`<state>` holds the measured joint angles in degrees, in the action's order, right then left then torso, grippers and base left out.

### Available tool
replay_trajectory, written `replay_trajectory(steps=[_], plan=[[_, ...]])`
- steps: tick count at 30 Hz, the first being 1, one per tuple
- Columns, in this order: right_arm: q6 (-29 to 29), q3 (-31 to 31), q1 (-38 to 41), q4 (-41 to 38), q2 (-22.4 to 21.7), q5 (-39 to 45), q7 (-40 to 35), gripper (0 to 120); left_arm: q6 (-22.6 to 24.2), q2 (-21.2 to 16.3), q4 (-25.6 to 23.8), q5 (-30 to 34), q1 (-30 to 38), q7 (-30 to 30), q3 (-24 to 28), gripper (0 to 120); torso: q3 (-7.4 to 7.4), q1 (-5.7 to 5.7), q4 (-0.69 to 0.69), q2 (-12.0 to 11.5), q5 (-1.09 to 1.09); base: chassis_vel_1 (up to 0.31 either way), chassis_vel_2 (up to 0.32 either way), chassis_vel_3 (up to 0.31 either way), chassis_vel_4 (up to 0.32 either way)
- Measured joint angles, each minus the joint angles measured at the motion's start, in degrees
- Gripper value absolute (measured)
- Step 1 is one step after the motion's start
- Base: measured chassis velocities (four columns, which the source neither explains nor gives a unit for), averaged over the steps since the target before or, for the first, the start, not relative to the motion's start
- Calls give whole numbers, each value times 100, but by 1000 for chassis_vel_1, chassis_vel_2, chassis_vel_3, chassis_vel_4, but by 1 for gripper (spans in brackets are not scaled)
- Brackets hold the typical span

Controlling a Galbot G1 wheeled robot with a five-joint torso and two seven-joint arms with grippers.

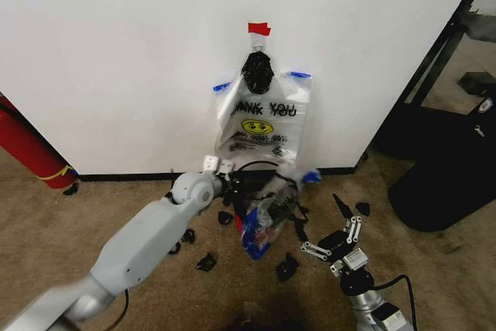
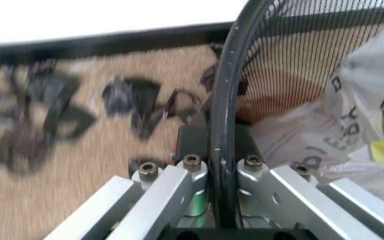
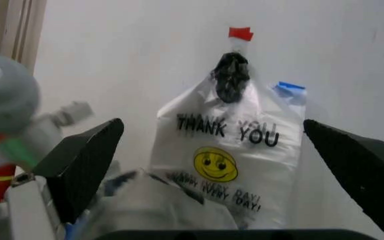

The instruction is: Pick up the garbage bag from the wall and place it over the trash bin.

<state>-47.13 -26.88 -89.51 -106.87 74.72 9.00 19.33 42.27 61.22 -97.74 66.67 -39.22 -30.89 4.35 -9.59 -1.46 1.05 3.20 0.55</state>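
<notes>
- Right gripper [image 3: 212,127] sits closest to my camera, well above the floor [image 1: 93,199] on the right side. Its jaws are wide apart and hold nothing.
- Looking out between those jaws, I see the bag [image 1: 263,118] straight ahead. It is higher up than the jaws and well apart from them.
- It hangs flat on the wall [image 1: 116,60], just under the red tape [image 1: 259,29]. A black lump [image 1: 257,71] sits at its top.
- It hangs long way up and down, with the blue handles at the top and the smiley lower down.
- From my head camera, it lies ahead of the right gripper and a bit to the left.
- My left gripper [image 2: 222,167] is down at the bin [image 2: 292,45]. Its jaws are closed tight on the bin's black rim.
- That bin stands on the floor near the wall, right below the hanging bag. Some crumpled plastic [image 1: 267,211] is bunched up at it.
- I think the right arm is the one to fetch the bag. It is free and points right at it, and the left arm is busy holding the bin.
- I think that reach has to go up and forward, toward the top by the lump.
</notes>
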Motion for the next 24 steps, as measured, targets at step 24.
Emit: replay_trajectory(steps=[24], plan=[[0,83,138,57,1,-273,-88,100,-1097,685,-1811,-440,-2823,-1643,-984,0,1,0,-1,0,0,0,0,0,0]])
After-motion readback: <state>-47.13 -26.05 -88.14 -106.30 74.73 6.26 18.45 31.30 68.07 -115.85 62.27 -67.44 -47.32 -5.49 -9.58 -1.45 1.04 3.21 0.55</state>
